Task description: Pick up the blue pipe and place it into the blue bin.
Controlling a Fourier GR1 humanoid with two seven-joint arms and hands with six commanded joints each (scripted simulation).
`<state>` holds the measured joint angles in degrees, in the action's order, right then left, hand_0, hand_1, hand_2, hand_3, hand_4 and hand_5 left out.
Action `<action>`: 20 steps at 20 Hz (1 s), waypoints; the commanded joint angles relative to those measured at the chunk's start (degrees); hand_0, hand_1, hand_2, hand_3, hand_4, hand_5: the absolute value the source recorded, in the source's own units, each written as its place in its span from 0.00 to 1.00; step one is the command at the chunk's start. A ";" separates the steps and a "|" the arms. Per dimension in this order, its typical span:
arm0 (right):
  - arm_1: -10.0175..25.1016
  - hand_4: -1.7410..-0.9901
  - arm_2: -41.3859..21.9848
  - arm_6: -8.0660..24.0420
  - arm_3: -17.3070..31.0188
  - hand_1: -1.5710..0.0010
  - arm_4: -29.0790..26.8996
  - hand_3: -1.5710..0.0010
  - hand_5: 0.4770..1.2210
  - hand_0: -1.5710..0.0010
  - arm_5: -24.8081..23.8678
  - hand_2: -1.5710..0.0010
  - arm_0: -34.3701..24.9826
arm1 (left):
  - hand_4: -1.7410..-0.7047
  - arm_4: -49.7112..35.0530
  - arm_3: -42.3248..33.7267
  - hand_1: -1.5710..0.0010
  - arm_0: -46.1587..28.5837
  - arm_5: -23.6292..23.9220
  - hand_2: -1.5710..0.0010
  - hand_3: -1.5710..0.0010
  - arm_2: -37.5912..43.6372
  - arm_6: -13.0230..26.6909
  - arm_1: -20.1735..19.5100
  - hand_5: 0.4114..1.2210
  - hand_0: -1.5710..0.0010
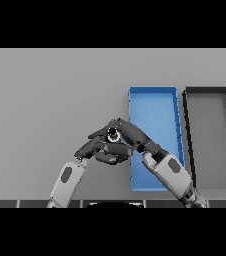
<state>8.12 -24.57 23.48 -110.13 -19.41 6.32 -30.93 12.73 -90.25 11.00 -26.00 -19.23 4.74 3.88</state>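
Observation:
Only a round end and a sliver of blue show of the blue pipe (113,134); the rest is hidden among the two hands. My right hand (129,134) reaches in from the lower right, just left of the blue bin's left wall, with its fingers curled round the pipe. Directly below and to the left, my left hand (94,148) presses up against the right hand and the pipe. The blue bin (155,100) is a long open tray lying right of the hands, with nothing visible inside; my right forearm crosses its near right corner.
A dark grey bin (209,90) of the same shape lies right of the blue one, close beside it. The grey table (50,95) stretches out bare to the left and behind the hands.

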 commanded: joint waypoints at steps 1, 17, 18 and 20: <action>-0.05 0.00 1.26 1.79 -0.68 0.00 -2.11 0.00 1.00 0.00 -1.43 0.00 -1.49 | 0.80 -0.24 0.02 0.99 0.28 -0.08 0.99 0.99 0.48 -0.08 -0.34 0.07 0.99; 20.09 0.00 24.65 5.31 14.68 0.00 -12.05 0.00 1.00 0.00 -9.99 0.00 -19.10 | 0.83 0.08 0.40 1.00 0.67 -0.10 1.00 1.00 0.71 0.82 -0.56 0.00 1.00; 20.96 0.00 25.22 5.20 14.79 0.00 -12.16 0.00 1.00 0.00 -9.47 0.00 -17.04 | 0.83 0.44 0.45 1.00 0.85 0.07 1.00 1.00 0.74 0.26 -0.89 0.00 1.00; 21.36 0.00 26.21 5.02 14.98 0.00 -12.73 0.00 1.00 0.00 -9.83 0.00 -12.19 | 0.84 0.71 0.51 1.00 0.53 0.24 1.00 1.00 0.60 0.68 -0.91 0.00 1.00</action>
<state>29.45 1.62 28.68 -95.13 -32.28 -3.50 -43.02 13.42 -89.73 11.51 -25.77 -18.63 5.35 2.98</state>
